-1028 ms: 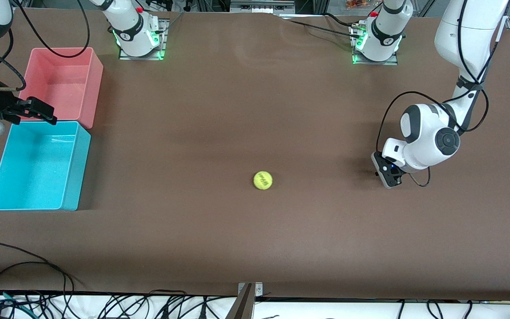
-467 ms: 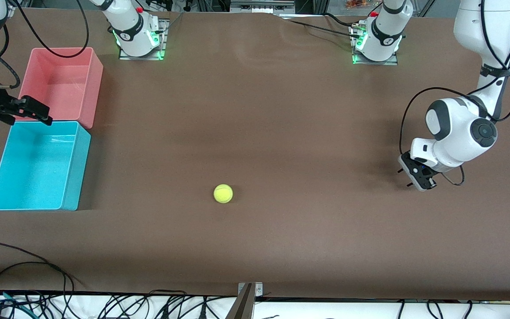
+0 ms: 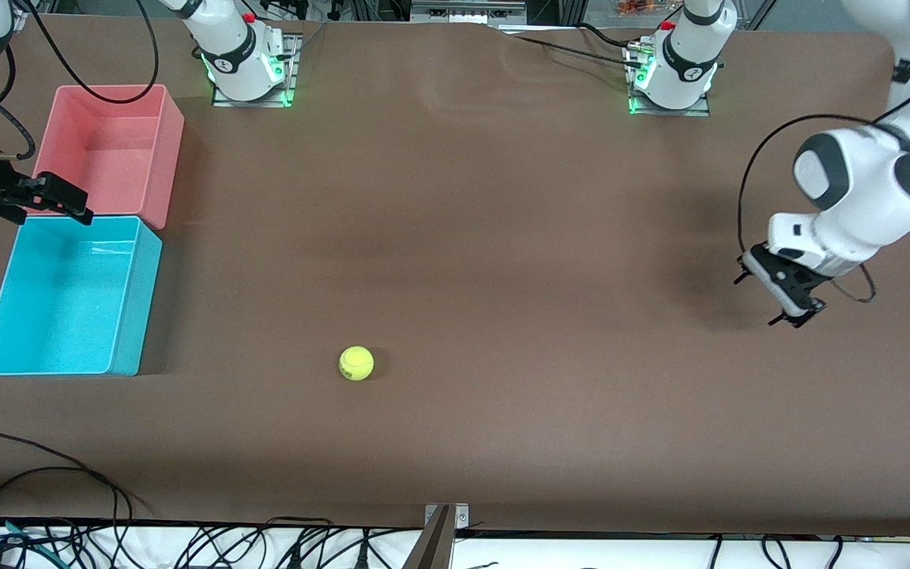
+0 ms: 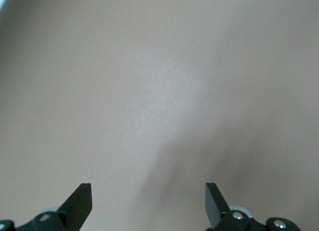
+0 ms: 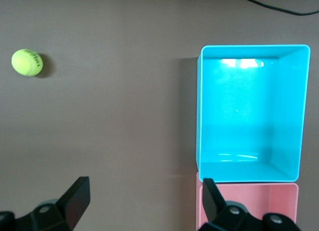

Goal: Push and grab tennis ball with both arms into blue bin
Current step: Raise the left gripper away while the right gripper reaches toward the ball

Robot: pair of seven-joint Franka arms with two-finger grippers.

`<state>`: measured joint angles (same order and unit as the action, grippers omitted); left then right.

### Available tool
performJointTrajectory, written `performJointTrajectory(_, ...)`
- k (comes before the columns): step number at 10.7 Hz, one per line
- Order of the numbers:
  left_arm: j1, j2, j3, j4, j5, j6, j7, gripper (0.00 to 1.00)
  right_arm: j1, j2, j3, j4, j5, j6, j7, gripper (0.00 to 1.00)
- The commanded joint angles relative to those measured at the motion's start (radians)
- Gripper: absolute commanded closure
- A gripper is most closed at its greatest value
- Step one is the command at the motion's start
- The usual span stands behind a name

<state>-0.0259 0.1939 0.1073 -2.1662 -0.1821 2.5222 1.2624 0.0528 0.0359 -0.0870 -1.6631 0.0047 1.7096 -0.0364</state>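
Note:
The tennis ball (image 3: 356,363) lies on the brown table, between the two arms and nearer the right arm's end. It also shows in the right wrist view (image 5: 27,62). The blue bin (image 3: 129,300) stands empty at the right arm's end; it shows too in the right wrist view (image 5: 199,116). My right gripper (image 3: 68,201) hangs open and empty in the air by the seam between the two bins; its fingers stand wide apart in its wrist view (image 5: 144,196). My left gripper (image 3: 755,301) is open and empty over bare table at the left arm's end (image 4: 148,201), far from the ball.
A pink bin (image 3: 171,150), empty, stands against the blue bin, farther from the front camera; it shows in the right wrist view (image 5: 249,206). Both arm bases (image 3: 250,67) are bolted along the table's back edge. Cables hang along the front edge (image 3: 28,466).
The ball has rolled toward the right arm's end and nearer the front camera. My left arm has drawn back toward its own end and risen. My right gripper has shifted slightly.

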Motion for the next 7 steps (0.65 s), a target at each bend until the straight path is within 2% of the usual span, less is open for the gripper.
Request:
performJointTrajectory(1,0.032,-0.132,-0.001,-0.064,-0.014,-0.043,0.002,0.00,-0.002,-0.001,0.000,0.009,0.005,-0.018,-0.008,0.00)
performJointTrajectory(5,0.034,-0.188,-0.001,-0.058,-0.016,-0.043,-0.027,0.00,0.016,0.090,0.010,0.011,0.006,0.103,-0.010,0.00)
performJointTrajectory(7,0.050,-0.249,0.000,-0.060,-0.014,-0.061,-0.034,0.00,0.018,0.152,0.018,0.011,0.099,0.181,-0.016,0.00)
